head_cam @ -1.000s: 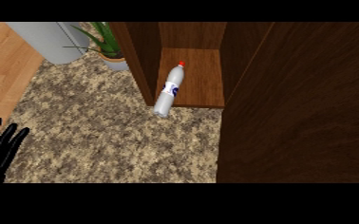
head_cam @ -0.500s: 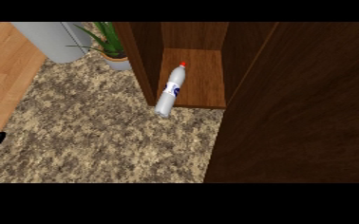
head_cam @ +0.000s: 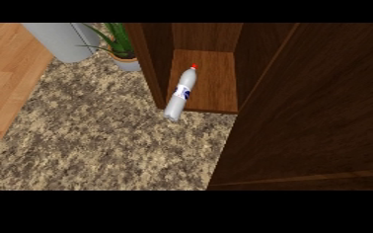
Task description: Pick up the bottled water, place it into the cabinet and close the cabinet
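Observation:
The bottled water (head_cam: 180,95), clear with a red cap and a blue-and-white label, leans at the front edge of the cabinet shelf (head_cam: 212,81), its base over the granite counter (head_cam: 109,133) and its cap pointing into the cabinet. The dark wooden cabinet door (head_cam: 302,123) fills the right side of the head view, swung partly across the opening. Neither hand shows in the view.
A potted green plant (head_cam: 120,49) stands just left of the cabinet's side wall. A grey cylindrical container (head_cam: 62,39) sits behind it at the top left. A light wooden surface (head_cam: 15,74) borders the counter on the left.
The left hand at the lower left edge has slipped out of view. The cabinet door now covers more of the right side. The bottle has stayed where it was.

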